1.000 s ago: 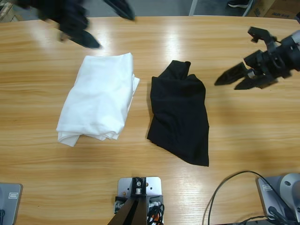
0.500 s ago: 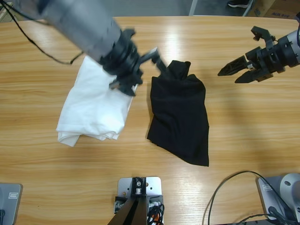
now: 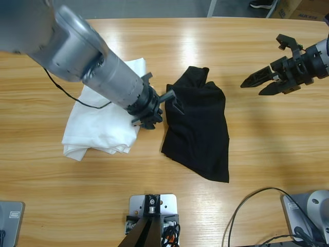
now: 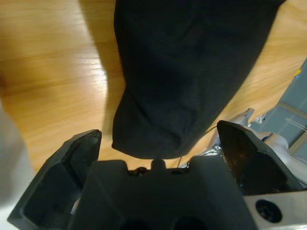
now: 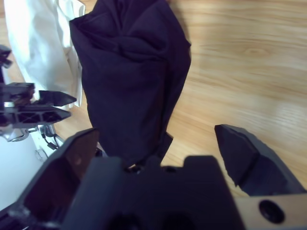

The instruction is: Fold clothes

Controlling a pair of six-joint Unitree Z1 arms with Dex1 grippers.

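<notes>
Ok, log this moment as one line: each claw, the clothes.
left claw: open, at black shirt's edge | right claw: open, apart from clothes | white shirt: folded, beside black shirt

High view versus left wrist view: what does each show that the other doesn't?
Only the high view shows the right gripper hovering off to the side with jaws open and the left arm's silver body reaching over the white shirt. Only the left wrist view shows the left gripper with jaws spread wide around the black shirt's near edge. Both show the black shirt crumpled on the wooden table.
</notes>
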